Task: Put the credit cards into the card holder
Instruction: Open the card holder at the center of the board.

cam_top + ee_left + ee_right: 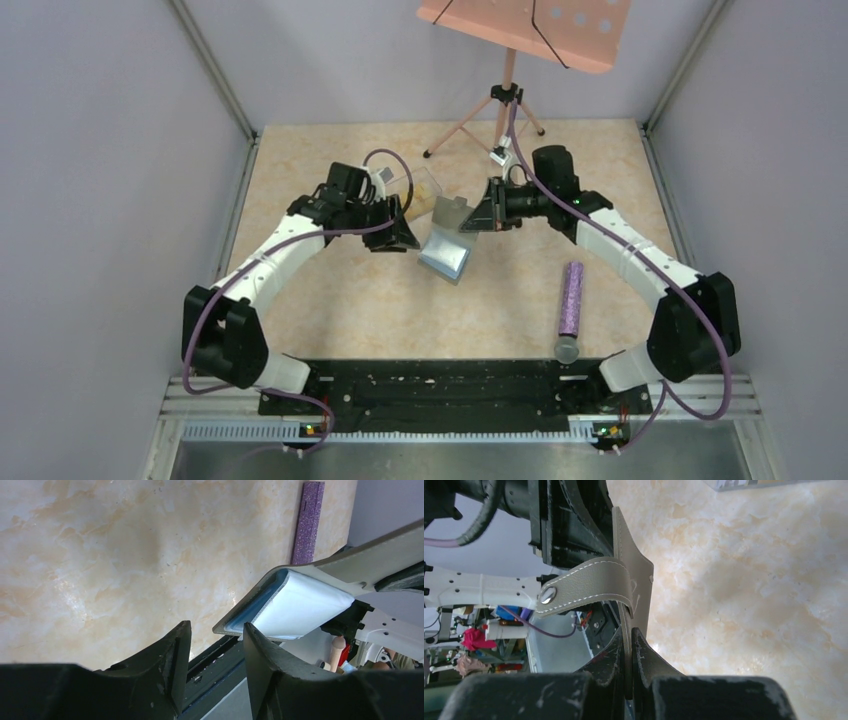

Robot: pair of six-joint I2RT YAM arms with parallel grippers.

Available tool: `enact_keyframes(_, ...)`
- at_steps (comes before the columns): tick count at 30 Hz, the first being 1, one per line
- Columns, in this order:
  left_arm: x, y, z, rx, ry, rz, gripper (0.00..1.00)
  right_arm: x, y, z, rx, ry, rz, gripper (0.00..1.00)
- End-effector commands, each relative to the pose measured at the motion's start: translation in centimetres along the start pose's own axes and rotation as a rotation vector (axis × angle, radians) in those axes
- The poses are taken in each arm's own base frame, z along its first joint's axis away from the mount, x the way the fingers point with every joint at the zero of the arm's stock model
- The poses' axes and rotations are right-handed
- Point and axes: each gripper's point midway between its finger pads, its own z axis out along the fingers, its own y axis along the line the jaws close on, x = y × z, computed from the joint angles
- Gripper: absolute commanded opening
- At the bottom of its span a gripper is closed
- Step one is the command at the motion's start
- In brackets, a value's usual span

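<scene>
My right gripper (482, 216) is shut on one flap of the grey card holder (447, 250) and holds it open above the table. In the right wrist view the flap (631, 575) with its snap strap (584, 587) runs between my closed fingers (630, 635). My left gripper (402, 232) is open and empty, just left of the holder. In the left wrist view the holder (350, 565) hangs just beyond my gripper (216, 630), with its pale plastic card (300, 605) sleeves showing. Orange cards lie in a clear box (420, 192), mostly hidden behind the left gripper.
A purple glittery tube (571, 298) lies on the table at the right; it also shows in the left wrist view (309, 520). A tripod stand (505, 95) with a pink tray stands at the back. The clear box's edge shows in the right wrist view (754, 484).
</scene>
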Motion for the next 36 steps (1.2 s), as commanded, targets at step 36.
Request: enact_keyframes(36, -3.0, 2.3, -0.1, -0.196, -0.029, 0.054, 0.52, -3.3, 0.4, 0.6, -0.006, -0.074, -0.032, 0.00)
